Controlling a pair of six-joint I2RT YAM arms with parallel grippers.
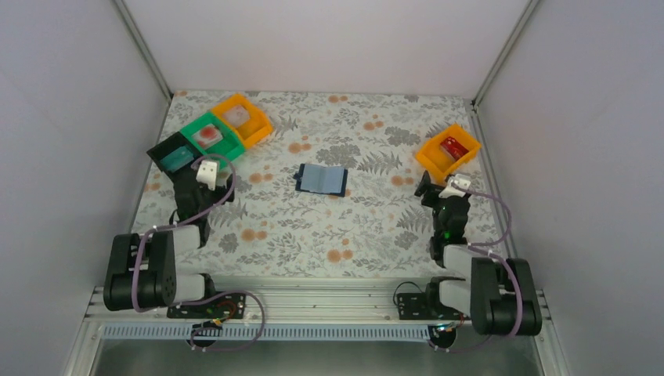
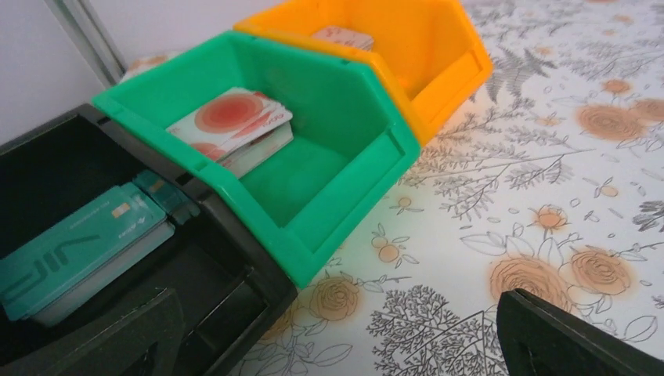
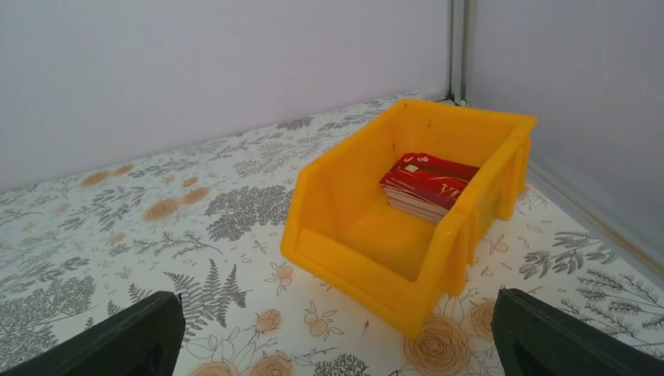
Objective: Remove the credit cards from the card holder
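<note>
Floral tablecloth, open card holder, white walls

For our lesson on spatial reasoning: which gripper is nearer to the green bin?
Left. The left gripper hangs just in front of the green bin, by the black bin; the right gripper sits far off on the other side, beside the lone orange bin.

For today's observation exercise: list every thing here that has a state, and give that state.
card holder: open flat on the table, ungripped
left gripper: open, empty
right gripper: open, empty
black bin: holds teal cards
green bin: holds red-blotched cards
left orange bin: holds pale cards
right orange bin: holds red cards
</note>
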